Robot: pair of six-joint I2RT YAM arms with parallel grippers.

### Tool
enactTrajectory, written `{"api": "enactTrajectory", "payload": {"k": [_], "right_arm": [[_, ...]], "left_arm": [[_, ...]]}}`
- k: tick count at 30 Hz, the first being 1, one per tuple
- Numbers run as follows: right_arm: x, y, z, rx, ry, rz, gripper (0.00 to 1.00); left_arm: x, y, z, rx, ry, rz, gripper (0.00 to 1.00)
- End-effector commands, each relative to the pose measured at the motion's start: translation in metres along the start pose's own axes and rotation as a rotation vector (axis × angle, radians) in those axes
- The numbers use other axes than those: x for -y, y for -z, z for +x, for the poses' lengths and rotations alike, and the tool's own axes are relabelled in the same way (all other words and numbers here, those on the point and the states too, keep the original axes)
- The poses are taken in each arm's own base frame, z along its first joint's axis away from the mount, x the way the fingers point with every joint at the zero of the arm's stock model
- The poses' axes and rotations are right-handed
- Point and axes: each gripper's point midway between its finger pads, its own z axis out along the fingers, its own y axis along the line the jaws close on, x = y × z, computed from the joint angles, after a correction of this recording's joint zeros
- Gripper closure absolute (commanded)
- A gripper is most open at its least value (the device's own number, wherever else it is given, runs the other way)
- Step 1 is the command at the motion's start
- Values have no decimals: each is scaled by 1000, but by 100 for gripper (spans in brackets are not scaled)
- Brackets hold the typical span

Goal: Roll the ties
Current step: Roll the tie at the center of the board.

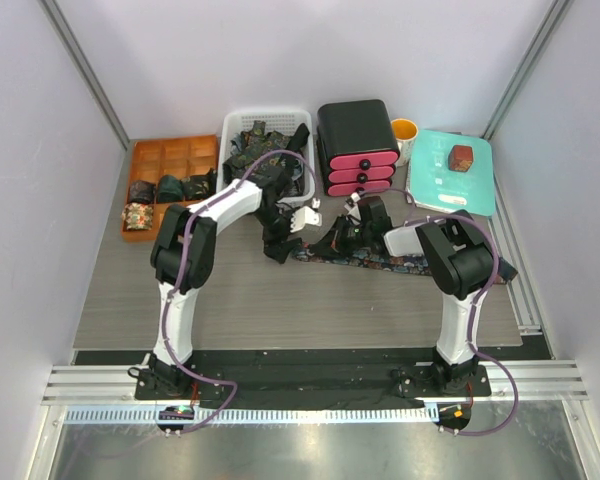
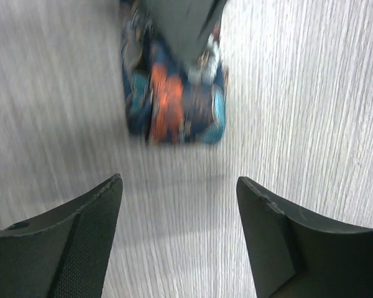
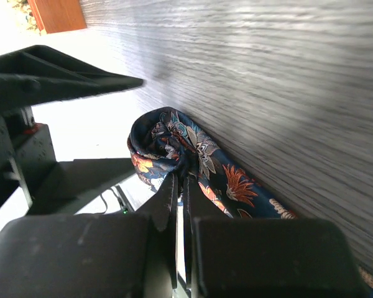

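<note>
right gripper [image 3: 181, 185]: mine, clenched on the curled end of one floral tie [image 3: 199, 155], which lies flat on the table [image 3: 286, 74] | left gripper [image 2: 179, 183]: mine, fingers spread, holding nothing, just short of that end | rolled ties [image 1: 170, 187]: four in orange tray [image 1: 175, 155] | white basket [image 1: 265, 115]: tie heap, uncountable

Grey wood-grain table [image 1: 280, 300], patterned tie [image 1: 370, 262], orange tray [image 1: 170, 157], white basket [image 1: 265, 115], pink drawers [image 1: 357, 130], teal board [image 1: 435, 185]

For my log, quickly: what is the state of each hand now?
Left hand: open, holding nothing.
Right hand: closed on the dark blue floral fabric necktie.
</note>
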Motion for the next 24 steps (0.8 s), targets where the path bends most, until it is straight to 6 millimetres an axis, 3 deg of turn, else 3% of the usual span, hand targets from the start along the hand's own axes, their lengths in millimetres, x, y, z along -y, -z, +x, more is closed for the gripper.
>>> {"api": "enactTrajectory", "payload": {"k": [1, 7, 12, 24], "right_arm": [[31, 9, 0, 11, -5, 117, 99], [40, 11, 3, 3, -20, 136, 99], [47, 9, 6, -10, -33, 148, 99], [67, 13, 6, -31, -31, 216, 99]], "left_arm": [[-9, 28, -29, 147, -15, -83, 23], [-19, 31, -53, 276, -6, -124, 16], [-18, 21, -64, 323, -26, -101, 15], [-3, -14, -50, 195, -144, -54, 22]]}}
